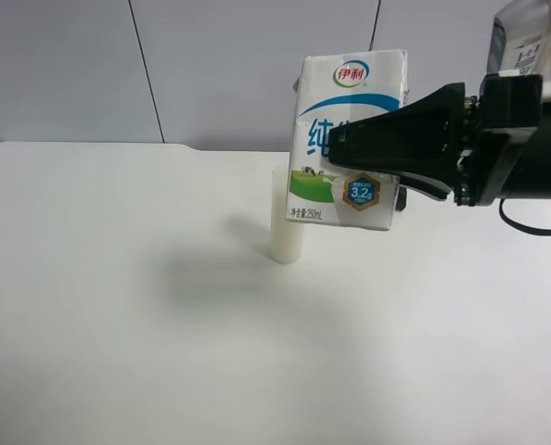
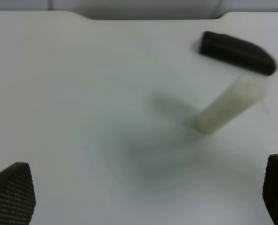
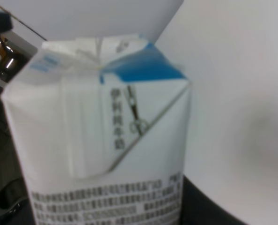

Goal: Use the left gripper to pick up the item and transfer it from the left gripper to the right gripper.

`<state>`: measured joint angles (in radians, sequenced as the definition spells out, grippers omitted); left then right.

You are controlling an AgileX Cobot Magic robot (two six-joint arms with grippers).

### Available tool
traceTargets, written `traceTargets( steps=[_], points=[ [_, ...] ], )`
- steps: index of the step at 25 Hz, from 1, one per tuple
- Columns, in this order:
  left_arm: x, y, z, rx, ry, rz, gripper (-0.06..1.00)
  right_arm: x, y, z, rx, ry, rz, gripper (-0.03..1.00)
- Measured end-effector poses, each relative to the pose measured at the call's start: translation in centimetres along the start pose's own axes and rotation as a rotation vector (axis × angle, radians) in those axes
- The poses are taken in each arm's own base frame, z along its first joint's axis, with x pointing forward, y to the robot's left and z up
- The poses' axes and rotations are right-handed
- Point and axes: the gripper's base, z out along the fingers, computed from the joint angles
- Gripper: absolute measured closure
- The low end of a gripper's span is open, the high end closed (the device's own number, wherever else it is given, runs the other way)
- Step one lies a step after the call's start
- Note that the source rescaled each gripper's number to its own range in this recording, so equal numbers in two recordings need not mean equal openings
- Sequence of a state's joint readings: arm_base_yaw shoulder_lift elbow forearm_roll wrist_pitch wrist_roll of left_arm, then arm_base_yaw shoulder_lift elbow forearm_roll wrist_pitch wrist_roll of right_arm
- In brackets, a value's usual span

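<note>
Carton (image 1: 350, 93) is sitting closest to the high camera, hanging in the air in front of the cylinder (image 1: 285, 232) and hiding its top. It's roughly upright, leaning just a bit, with the front print facing the camera. Right gripper (image 1: 350, 148) is poking in from the high view's right side. Its jaws are clamped on the carton, with one black finger lying across the front face and the other out of sight behind it. The right wrist cam is basically filling up with the carton's folded flap and small print, all a bit blurry.

Left gripper (image 2: 143, 192) isn't showing in the high view. From its own cam it's hanging over the table (image 1: 118, 324), fingers (image 2: 12, 194) spread wide apart and gripping nothing.

Beyond those fingers the cylinder is standing on the table, and a dark case (image 2: 237, 58) is lying flat just past the cylinder. I can't tell if they're touching. Pale wall (image 1: 71, 65) is running behind everything, farther back than the cylinder.
</note>
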<state>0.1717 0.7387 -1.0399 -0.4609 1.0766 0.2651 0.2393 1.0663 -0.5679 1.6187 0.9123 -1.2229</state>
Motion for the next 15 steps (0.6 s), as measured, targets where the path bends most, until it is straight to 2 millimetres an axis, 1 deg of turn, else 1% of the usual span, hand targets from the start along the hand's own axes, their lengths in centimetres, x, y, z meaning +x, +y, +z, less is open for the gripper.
traceTargets(
  steps=[4, 7, 11, 15],
  points=[
    [3.5, 0.2, -2.1, -0.128, -0.036, -0.020, -0.04, 0.2, -0.1, 0.0, 0.006, 0.017, 0.002, 0.97],
    [6.0, 0.3, -3.2, -0.201, -0.069, -0.041, -0.04, 0.2, -0.1, 0.0, 0.009, 0.024, -0.001, 0.97],
    [9.3, 0.4, -4.1, -0.259, -0.105, -0.057, -0.04, 0.2, -0.1, 0.0, 0.011, 0.026, 0.021, 0.97],
    [12.1, 0.4, -4.5, -0.284, -0.131, -0.068, -0.04, 0.2, -0.1, 0.0, 0.011, 0.026, 0.034, 0.97]
  ],
)
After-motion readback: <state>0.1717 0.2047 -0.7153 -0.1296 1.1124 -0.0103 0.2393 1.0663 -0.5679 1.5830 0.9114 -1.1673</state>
